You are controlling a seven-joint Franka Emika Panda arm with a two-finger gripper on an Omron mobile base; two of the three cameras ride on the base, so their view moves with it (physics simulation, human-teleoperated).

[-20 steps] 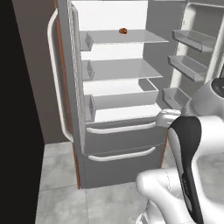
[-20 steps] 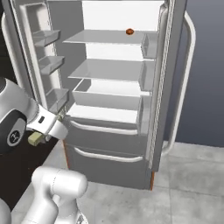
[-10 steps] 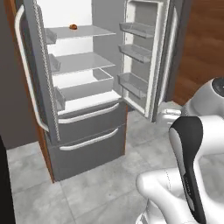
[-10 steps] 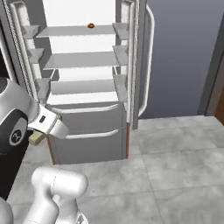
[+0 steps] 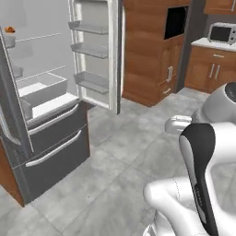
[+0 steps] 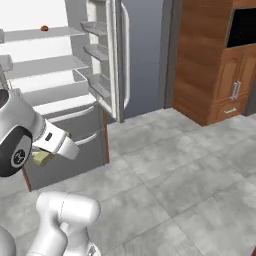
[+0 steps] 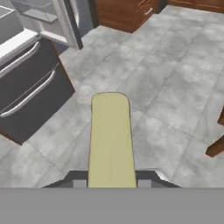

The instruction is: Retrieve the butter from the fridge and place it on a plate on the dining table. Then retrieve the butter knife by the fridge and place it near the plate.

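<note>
The robot's hand (image 7: 111, 181) carries the butter (image 7: 111, 139) away from the fridge (image 5: 44, 138), its fingers clamped on the pale stick, which juts forward over the grey tiled floor (image 7: 175, 87); in the right base view the butter (image 6: 42, 158) peeks out just beneath the white wrist, held low at the robot's side; the fridge stands with both doors open, a small reddish-brown item (image 6: 44, 28) on its top shelf; wood cabinets (image 6: 215, 65) and a microwave (image 5: 222, 33) line the far wall. The fetch looks done and the carry to the dining counter appears under way; neither plate nor counter is in sight, so the next move likely calls for driving on until the blue plate shows, then lowering the stick onto it before letting go.
</note>
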